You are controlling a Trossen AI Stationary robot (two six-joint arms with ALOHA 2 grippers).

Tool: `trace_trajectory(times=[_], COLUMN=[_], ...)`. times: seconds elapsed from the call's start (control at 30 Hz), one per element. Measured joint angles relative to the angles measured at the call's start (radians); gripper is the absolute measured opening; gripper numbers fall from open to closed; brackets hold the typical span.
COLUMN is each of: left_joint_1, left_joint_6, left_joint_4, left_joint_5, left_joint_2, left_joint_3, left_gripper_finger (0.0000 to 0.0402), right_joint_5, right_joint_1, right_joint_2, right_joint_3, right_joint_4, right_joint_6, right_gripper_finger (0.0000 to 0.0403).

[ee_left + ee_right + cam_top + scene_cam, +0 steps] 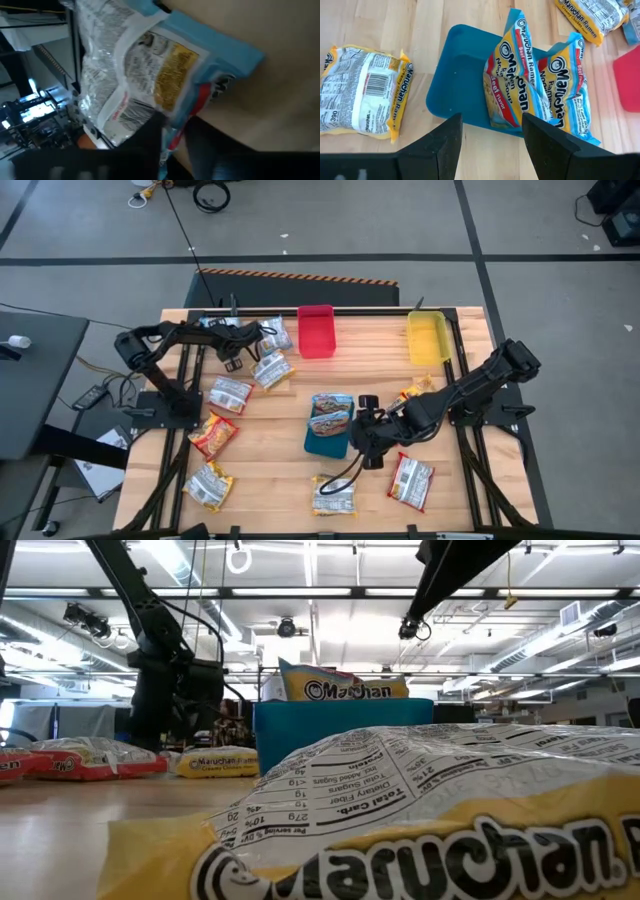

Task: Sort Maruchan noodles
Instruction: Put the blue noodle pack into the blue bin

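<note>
left tool (172,137) pinching blue packet (165,75)

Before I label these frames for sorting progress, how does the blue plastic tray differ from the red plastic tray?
The blue plastic tray sits mid-table beside the right end effector; the red plastic tray sits at the table's far edge. The blue tray holds two blue-trimmed crinkly Maruchan beef packets; the red tray shows none inside. Both are plain, open-topped, rectangular trays resting on the wooden table.
</note>
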Motion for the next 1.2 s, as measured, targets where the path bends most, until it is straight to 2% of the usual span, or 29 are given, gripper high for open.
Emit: trace_trajectory(times=[0.07,0.1,0.2,0.3,0.6,0.93,1.03,1.2], left_joint_1=[-0.005,-0.01,-0.035,-0.085,-0.317,-0.57,-0.646,-0.767], left_joint_6=[-0.011,-0.024,-0.066,-0.123,-0.265,-0.366,-0.388,-0.427], left_joint_4=[-0.006,-0.021,-0.121,-0.238,-0.494,-0.553,-0.491,-0.415], left_joint_5=[0.022,0.04,0.132,0.177,0.303,0.414,0.438,0.438], left_joint_2=[-0.009,-0.015,-0.044,-0.096,-0.276,-0.37,-0.378,-0.4], left_joint_3=[0.0,0.002,0.023,0.077,0.307,0.457,0.464,0.462], left_gripper_finger=[0.0024,0.0013,0.0008,0.0005,0.0002,0.0001,0.0001,0.0001], right_joint_5=[0.0,0.0,0.001,0.001,0.054,0.145,0.182,0.183], right_joint_1=[0.003,0.004,0.005,-0.006,-0.039,-0.032,-0.026,-0.042], right_joint_2=[0.0,0.0,0.0,0.001,0.001,0.001,0.001,0.001], right_joint_3=[0.0,0.0,-0.006,-0.03,-0.051,-0.051,-0.051,-0.081], right_joint_4=[0.0,0.0,0.024,0.082,0.18,0.209,0.241,0.341], right_joint_6=[0.0,0.0,-0.012,-0.051,-0.204,-0.266,-0.273,-0.305], right_gripper_finger=[0.021,0.021,0.021,0.021,0.021,0.021,0.021,0.0218])
